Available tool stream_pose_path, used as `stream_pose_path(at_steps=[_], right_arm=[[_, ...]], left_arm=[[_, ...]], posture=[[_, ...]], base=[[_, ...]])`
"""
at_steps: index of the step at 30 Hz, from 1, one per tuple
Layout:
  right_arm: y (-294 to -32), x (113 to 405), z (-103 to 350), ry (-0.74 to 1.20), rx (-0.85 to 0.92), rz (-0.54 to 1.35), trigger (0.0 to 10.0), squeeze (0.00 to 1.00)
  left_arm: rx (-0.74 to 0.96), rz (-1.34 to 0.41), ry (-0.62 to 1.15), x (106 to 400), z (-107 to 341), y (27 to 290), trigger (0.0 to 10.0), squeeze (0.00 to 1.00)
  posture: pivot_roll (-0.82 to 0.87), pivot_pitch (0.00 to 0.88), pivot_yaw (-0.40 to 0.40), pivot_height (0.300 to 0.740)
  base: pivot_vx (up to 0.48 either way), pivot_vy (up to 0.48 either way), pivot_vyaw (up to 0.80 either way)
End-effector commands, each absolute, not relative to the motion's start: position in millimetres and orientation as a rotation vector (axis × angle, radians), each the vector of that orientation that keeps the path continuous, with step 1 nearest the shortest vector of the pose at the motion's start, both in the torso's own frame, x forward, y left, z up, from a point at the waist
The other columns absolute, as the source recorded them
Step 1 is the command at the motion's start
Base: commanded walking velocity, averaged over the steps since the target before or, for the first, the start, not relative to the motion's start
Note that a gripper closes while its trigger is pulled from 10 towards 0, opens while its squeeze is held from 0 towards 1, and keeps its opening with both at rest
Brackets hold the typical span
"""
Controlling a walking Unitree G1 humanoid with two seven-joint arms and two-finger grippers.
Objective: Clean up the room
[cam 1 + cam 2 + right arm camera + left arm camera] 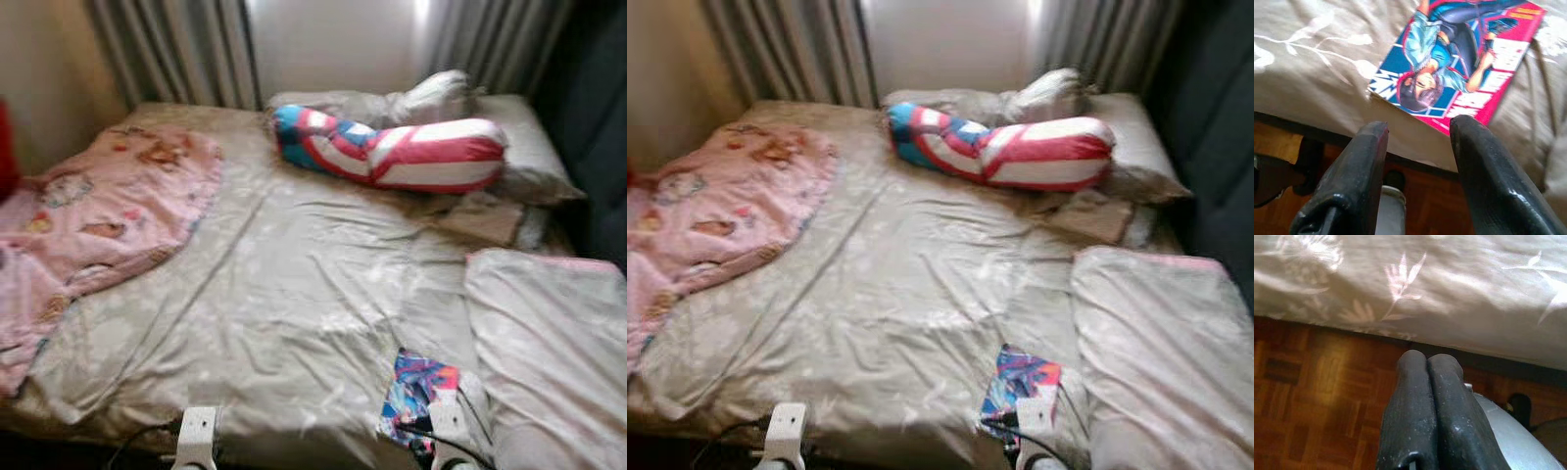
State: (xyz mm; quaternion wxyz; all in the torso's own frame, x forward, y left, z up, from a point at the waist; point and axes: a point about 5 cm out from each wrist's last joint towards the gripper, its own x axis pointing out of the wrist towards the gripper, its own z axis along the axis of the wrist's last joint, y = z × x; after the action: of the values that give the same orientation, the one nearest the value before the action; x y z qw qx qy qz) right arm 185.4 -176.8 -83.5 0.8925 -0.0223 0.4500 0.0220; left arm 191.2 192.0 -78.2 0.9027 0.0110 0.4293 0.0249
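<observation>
Here right end effector gapes near magazine.

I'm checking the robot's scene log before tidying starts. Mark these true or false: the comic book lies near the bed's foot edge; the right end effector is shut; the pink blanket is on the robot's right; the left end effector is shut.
1. The comic book lies near the bed's foot edge: true.
2. The right end effector is shut: false, its fingers are apart.
3. The pink blanket is on the robot's right: false, it's left.
4. The left end effector is shut: true.
</observation>
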Motion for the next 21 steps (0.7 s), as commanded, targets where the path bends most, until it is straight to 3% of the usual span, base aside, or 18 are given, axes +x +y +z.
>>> stream_pose_path(at_steps=[1,10,15,21], right_arm=[[-183.0,175.9,-87.5,0.963,-0.03,0.011,10.0,0.0],[-195.5,170.4,-88.4,0.98,-0.037,-0.003,10.0,0.0],[-201.0,165.3,-89.5,0.988,-0.068,0.009,10.0,0.0],[-205.9,162.9,-89.3,0.979,-0.061,0.004,10.0,0.0]], left_arm=[[0.023,0.05,0.918,186.4,-81.3,190.7,10.0,0.0],[0.019,0.055,0.921,185.4,-82.0,189.6,10.0,0.0],[0.025,0.05,0.924,185.3,-82.1,189.4,10.0,0.0],[0.027,0.05,0.925,185.6,-82.0,189.4,10.0,0.0]], posture=[[-0.06,0.014,-0.019,0.74],[-0.06,0.021,-0.019,0.74],[-0.06,0.023,-0.019,0.74],[-0.06,0.023,-0.019,0.74]], base=[[0.0,0.0,0.0],[0.0,0.0,0.0],[0.0,0.28,0.0],[0.0,0.322,0.63]])
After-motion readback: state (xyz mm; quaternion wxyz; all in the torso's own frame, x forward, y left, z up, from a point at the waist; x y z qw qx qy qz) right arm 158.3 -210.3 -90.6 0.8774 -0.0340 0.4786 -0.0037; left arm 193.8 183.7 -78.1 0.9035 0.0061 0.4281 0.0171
